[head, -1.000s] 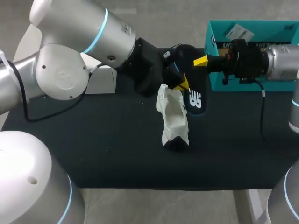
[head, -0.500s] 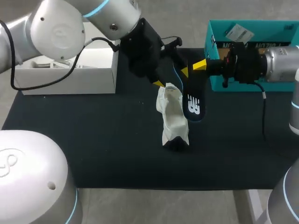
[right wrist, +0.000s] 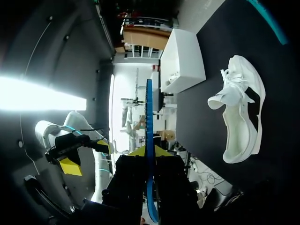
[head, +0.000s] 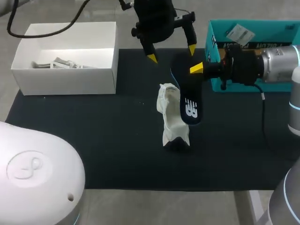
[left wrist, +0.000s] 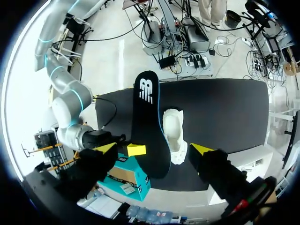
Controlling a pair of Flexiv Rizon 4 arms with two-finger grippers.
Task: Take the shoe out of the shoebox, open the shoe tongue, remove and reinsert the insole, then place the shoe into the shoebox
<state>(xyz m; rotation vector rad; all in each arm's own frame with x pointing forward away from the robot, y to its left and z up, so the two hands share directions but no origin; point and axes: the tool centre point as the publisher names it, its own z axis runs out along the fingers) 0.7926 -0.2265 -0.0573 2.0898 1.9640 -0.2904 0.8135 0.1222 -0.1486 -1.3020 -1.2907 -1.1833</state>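
Observation:
A white shoe (head: 172,117) stands upright on the black mat (head: 93,140), with its opening facing up. My right gripper (head: 197,68) is shut on one end of a navy insole (head: 190,105), which is held roughly level above the mat. In the right wrist view the insole (right wrist: 149,117) stands edge-on between the right gripper's (right wrist: 149,151) fingers, and the shoe (right wrist: 241,112) lies off to one side. My left gripper (head: 171,52) hovers open above and behind the insole, holding nothing. From the left wrist, the insole (left wrist: 150,126) and shoe (left wrist: 174,136) lie ahead of the left gripper's (left wrist: 153,148) spread tips.
A white open box (head: 65,75) with crumpled paper inside stands at the mat's back left. A teal box (head: 253,33) stands at the back right, behind my right wrist. The mat's front half holds nothing but the near end of the shoe.
My left gripper has opened, let go at the shoe and insole, and risen back toward the far edge. The right gripper still holds the insole, whose free end has sunk slightly.

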